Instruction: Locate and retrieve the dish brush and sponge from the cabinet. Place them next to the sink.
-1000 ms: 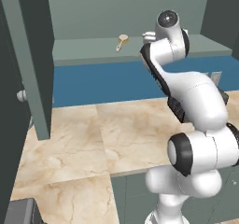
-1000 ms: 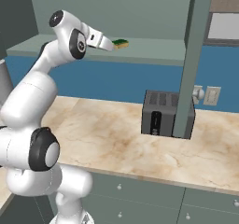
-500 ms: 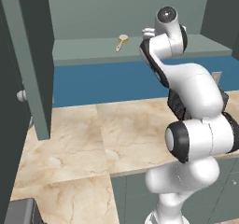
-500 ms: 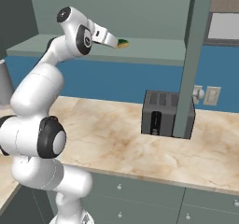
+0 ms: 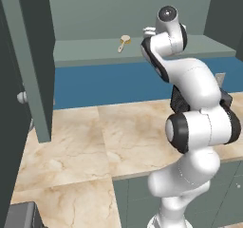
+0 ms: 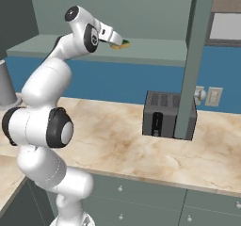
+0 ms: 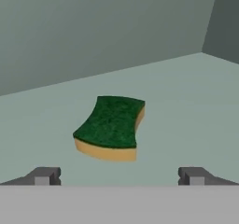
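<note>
While my arm reached up toward the open cabinet (image 5: 33, 70), my hand (image 7: 119, 176) stood with its fingers spread wide and held nothing, its two dark fingertips (image 7: 44, 175) flanking the near edge of the sponge (image 7: 111, 126). The sponge lay flat on the pale shelf (image 7: 186, 101), green scrubbing layer upward, its yellow body showing as a thin band along the near side. Its outline was pinched at the waist, with curved long edges, and the green top looked coarse and mottled. From the right base view it showed as a small yellow-and-green shape (image 6: 121, 44) just past the tip of my hand (image 6: 113, 36), around the middle of the shelf's depth.

Farther along the same shelf, well apart from the sponge, lay the dish brush (image 5: 124, 42): a thin tan handle with a round whitish head, resting at a slant.

Below, on the marble bench (image 6: 141, 145), a dark toaster (image 6: 162, 114) stood beside the edge of the hanging cabinet door (image 6: 193, 60).
</note>
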You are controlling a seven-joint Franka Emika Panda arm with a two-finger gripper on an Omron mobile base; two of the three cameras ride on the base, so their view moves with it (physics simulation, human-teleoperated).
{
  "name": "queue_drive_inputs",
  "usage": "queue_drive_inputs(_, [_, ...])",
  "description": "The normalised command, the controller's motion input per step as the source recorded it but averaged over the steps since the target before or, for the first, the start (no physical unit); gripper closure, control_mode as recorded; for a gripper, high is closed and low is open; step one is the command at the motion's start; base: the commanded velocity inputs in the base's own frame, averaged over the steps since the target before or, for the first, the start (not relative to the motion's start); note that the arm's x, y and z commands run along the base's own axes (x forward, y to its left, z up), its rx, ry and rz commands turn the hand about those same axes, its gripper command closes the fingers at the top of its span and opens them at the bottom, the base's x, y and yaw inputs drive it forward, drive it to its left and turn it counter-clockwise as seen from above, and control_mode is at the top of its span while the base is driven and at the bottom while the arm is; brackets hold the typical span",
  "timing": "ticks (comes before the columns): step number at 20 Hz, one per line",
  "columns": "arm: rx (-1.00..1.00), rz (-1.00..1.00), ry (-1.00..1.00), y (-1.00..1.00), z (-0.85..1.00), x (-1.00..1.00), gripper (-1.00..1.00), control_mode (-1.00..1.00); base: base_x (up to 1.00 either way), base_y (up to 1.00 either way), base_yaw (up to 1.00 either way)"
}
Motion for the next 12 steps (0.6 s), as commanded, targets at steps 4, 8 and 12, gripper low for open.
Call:
queue_drive_inputs(4, [0.0,0.01,0.06,-0.12,0.0,0.31,-1.0,-1.0,0.0,0.0,0.0])
queue_drive_inputs(8, [0.0,0.0,0.06,-0.12,0.0,0.34,-1.0,-1.0,0.0,0.0,0.0])
queue_drive_inputs(12, [0.0,0.0,0.03,-0.1,0.0,0.38,-1.0,-1.0,0.0,0.0,0.0])
